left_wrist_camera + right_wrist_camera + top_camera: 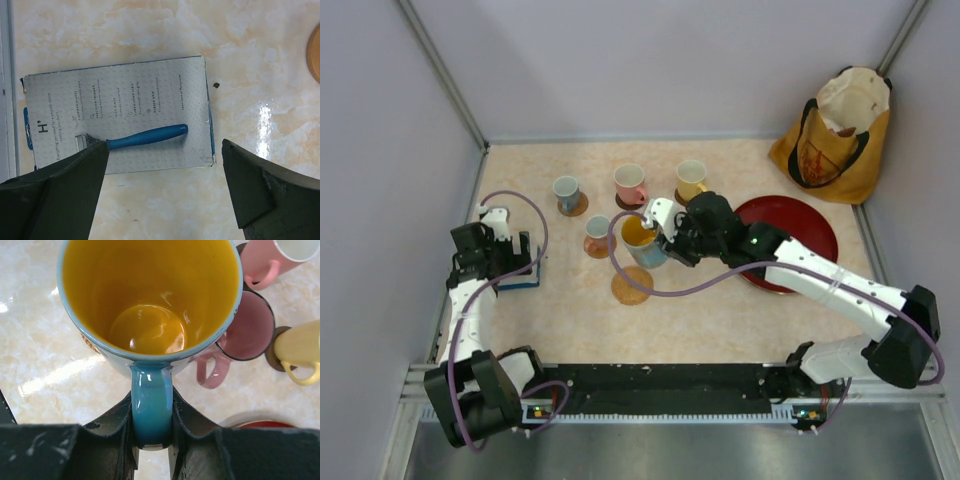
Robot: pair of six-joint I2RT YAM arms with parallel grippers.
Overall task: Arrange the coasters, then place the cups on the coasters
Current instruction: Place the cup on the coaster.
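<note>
The blue cup with the yellow inside (640, 243) is held up in the air by the right jaws, its base seeming to overlap the bare tan coaster's far edge. It rests on nothing and hangs well above the table.

It looks like glazed ceramic: stiff, glossy, probably slick, fairly heavy for its size, and likely to chip if knocked or dropped. The handle (151, 405) is the sensible place to take it. The right jaws are nearly shut there, clamped on the handle's two sides in the right wrist view. With the body's weight out in front of that grip, the cup could pivot, so it should be set down slowly and level.

Beyond the tan coaster and slightly left is a pink cup (597, 234) on a dark coaster. Farther back stand a blue-grey cup (566, 190), another pink cup (630, 183) and a pale yellow cup (691, 178). The red tray (810, 225) lies to the tan coaster's right.

Well to its left, the left jaws are wide apart and hold nothing, hovering above a razor box (120, 115) on the tabletop (720, 320).
</note>
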